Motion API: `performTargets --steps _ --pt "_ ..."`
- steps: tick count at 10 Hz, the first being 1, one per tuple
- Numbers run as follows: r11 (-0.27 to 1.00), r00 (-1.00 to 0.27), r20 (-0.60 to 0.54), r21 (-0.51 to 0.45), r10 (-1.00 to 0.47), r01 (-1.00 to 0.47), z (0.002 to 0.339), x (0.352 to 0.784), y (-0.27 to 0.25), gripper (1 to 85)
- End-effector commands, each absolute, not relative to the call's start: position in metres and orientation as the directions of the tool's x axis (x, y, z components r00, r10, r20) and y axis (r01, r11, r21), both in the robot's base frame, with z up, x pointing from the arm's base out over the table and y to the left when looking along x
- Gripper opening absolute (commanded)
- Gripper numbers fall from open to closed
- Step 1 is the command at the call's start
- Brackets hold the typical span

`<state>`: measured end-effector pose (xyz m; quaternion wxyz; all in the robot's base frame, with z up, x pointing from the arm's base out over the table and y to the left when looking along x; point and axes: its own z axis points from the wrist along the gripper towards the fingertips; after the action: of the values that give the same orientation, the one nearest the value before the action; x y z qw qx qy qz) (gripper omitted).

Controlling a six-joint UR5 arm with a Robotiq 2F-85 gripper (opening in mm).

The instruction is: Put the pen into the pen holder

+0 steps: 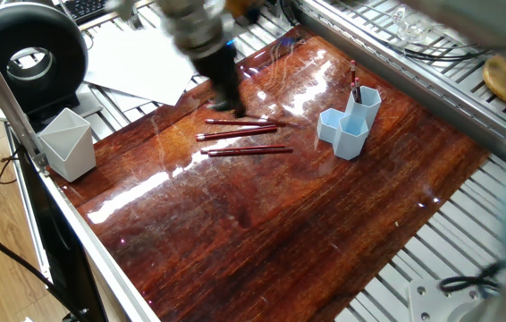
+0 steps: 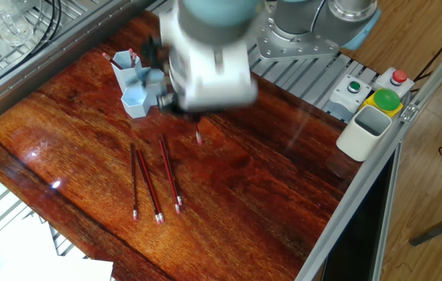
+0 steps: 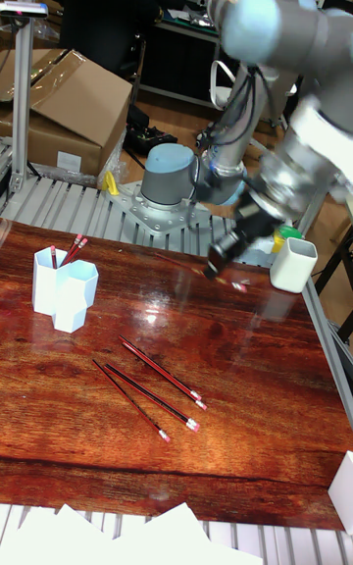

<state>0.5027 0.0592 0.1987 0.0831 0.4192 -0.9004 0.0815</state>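
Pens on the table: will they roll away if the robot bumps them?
Probably. The pens look thin and round, lying flat on the glossy table, so a sideways nudge would likely roll them. They look stiff and light, so they should lift without bending.

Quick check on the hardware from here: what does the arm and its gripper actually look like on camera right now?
The arm is built of thick grey metallic tubes with rounded light blue caps at the joints, on a grey round base. Black cables run along it near the wrist. The gripper is dark, almost black, and narrow; motion blur hides finer detail and any markings.
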Motion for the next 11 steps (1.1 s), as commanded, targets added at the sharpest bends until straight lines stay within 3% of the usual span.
performTargets --steps 1,4,8,9,11 --pt "0.575 -0.581 0.145 -0.089 -0.801 -0.814 0.206 0.482 0.035 1.0" --pt "0.648 -0.646 0.206 -0.064 -0.735 -0.759 0.209 0.463 0.028 1.0" --pt "0.757 -0.774 0.34 -0.216 -0.534 -0.617 0.224 0.449 -0.019 1.0" --pt "0.738 -0.744 0.384 -0.198 -0.547 -0.645 0.241 0.437 -0.025 1.0" --pt "0.684 -0.675 0.328 -0.105 -0.661 -0.722 0.299 0.407 -0.046 1.0"
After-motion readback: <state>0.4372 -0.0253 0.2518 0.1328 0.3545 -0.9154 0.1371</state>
